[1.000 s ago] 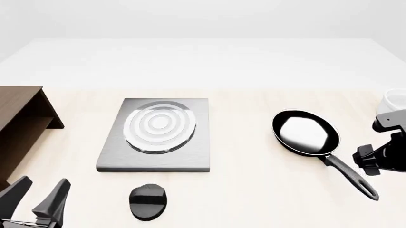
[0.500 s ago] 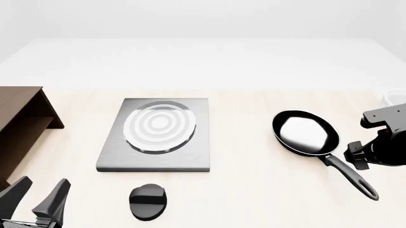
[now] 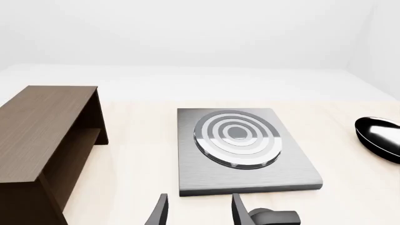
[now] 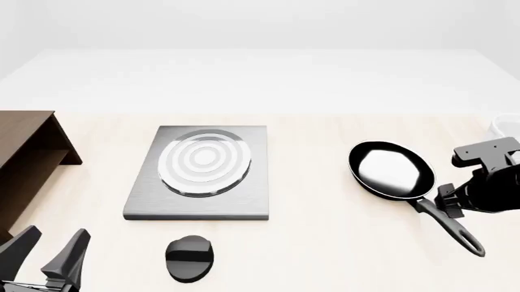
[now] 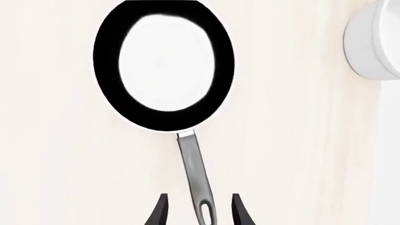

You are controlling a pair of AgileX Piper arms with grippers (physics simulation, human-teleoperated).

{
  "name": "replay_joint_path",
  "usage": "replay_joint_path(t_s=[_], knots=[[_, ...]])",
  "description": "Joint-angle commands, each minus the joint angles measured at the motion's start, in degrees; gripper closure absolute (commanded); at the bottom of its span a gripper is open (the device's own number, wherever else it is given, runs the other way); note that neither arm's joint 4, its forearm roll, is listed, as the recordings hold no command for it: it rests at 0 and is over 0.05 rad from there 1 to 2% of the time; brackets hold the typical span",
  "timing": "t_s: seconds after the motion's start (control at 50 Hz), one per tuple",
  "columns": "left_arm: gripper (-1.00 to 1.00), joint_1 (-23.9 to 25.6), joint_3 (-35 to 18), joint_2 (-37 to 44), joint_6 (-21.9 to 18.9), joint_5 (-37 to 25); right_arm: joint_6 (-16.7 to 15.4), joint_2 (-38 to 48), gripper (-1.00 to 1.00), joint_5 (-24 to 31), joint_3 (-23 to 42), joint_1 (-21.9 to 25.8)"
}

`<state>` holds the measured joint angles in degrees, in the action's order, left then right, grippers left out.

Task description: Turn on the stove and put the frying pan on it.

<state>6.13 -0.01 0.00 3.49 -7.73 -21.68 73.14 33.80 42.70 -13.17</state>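
Observation:
The stove [image 4: 154,198] is a flat grey slab with a ringed silver burner [image 4: 203,161]; it also shows in the left wrist view [image 3: 293,168]. Its black oval knob [image 4: 189,257] lies in front of it. The frying pan [image 4: 391,170] sits on the table at the right, with its handle [image 4: 447,222] pointing toward me. My right gripper [image 4: 449,204] is open over the handle. In the right wrist view [image 5: 198,212] its fingers stand on either side of the handle's loop end [image 5: 203,211] without touching it. My left gripper [image 4: 49,255] is open and empty at the front left.
A dark brown wooden cabinet [image 4: 24,164] stands at the left edge; it also shows in the left wrist view [image 3: 44,136]. A white bowl [image 5: 375,40] sits just right of the pan, at the table's right edge [image 4: 505,128].
My right arm has moved left from the table's right edge to the pan's handle. The left arm, stove, knob and pan have not moved.

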Motion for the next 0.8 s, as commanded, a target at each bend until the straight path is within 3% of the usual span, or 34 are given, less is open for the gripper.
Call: replay_joint_path(t_s=[0.02, 0.26, 0.6, 0.8], knots=[[-1.0, 0.0, 0.0, 0.0, 0.0, 0.0, 0.2, 3.7, -1.0, -2.1, 0.0, 0.2], [-1.0, -0.1, 0.0, 0.0, 0.2, 0.0, 0.0, 6.8, -1.0, -5.1, -1.6, -1.2], [-1.0, -0.1, 0.0, 0.0, 0.3, 0.1, 2.2, 10.7, -1.0, -9.5, -4.9, -0.7], [-1.0, -0.2, 0.0, 0.0, 0.2, 0.1, 1.5, 13.6, -1.0, -11.5, -5.6, -1.9]])
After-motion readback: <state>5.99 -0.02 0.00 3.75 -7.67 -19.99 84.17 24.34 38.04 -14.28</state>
